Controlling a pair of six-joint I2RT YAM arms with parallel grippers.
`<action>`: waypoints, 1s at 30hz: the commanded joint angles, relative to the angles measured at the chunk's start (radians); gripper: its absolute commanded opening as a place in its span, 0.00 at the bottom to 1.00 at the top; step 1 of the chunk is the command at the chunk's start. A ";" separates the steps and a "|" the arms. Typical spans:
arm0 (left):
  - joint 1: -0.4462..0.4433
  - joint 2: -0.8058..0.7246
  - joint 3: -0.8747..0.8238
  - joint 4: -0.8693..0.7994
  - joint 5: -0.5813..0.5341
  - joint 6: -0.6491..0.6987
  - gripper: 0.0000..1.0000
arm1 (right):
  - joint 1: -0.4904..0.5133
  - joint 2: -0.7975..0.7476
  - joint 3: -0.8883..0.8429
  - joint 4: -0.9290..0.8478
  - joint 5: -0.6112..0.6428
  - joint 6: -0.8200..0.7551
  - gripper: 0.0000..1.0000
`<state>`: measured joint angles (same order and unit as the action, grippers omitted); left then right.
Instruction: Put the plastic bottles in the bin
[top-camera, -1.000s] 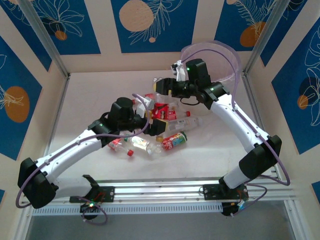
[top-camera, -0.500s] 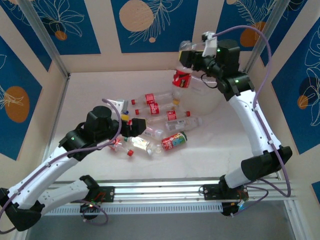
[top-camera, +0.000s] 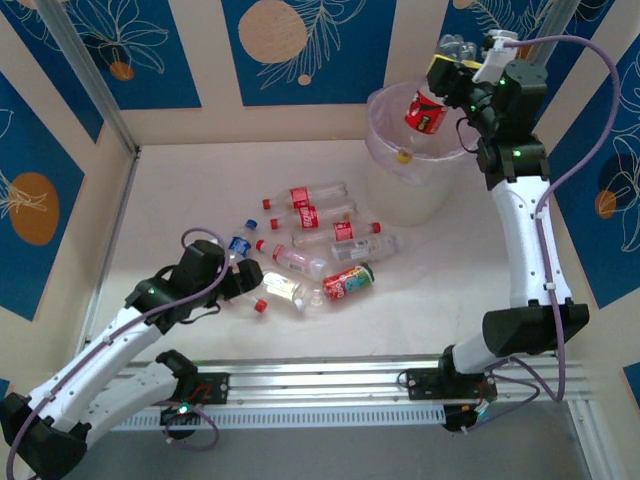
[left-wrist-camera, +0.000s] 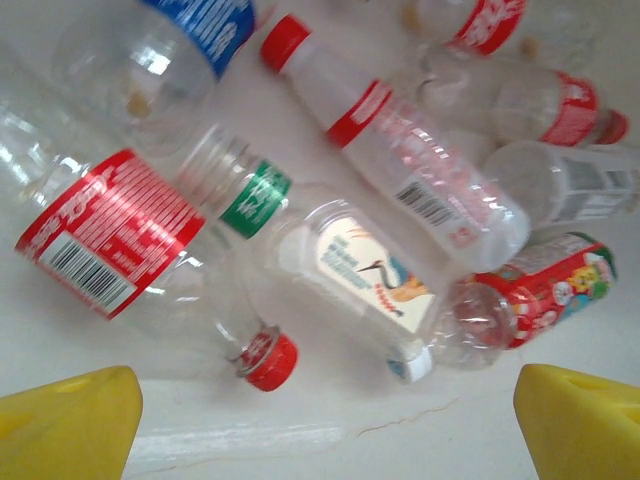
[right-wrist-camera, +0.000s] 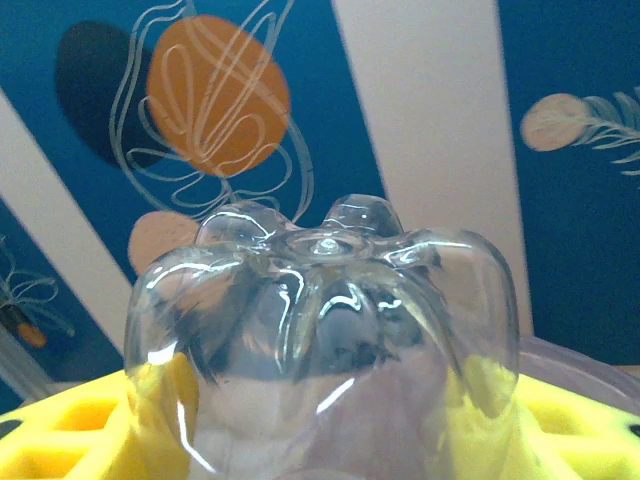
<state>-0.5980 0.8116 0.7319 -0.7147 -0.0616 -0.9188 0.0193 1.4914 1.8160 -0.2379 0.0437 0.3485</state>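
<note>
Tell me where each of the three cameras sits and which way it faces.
Top external: above and behind the arms, looking down on the table; both arms show, bases nearest.
Left wrist: on the left arm, looking down at the loose bottles; left gripper open, yellow fingertips at the bottom corners.
Right wrist: on the right arm, facing the blue wall; right gripper clamps a clear bottle.
Shared: top and left wrist both show the red-and-green labelled bottle.

Glossy clear plastic bottle sits between the right gripper's matt yellow pads; below it, the bin looks smooth, translucent plastic.
</note>
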 joint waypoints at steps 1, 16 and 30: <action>0.016 0.008 -0.036 0.026 -0.005 -0.055 0.95 | -0.063 0.017 0.040 0.078 -0.041 0.061 0.61; 0.035 0.026 -0.144 0.092 -0.010 -0.087 0.95 | -0.098 0.146 0.174 0.064 -0.102 0.127 0.61; 0.053 0.093 -0.185 0.188 0.006 -0.091 0.89 | 0.019 0.294 0.164 -0.082 -0.004 -0.112 0.61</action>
<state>-0.5625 0.9009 0.5613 -0.5529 -0.0605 -0.9977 0.0162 1.7920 1.9862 -0.2939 0.0101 0.3138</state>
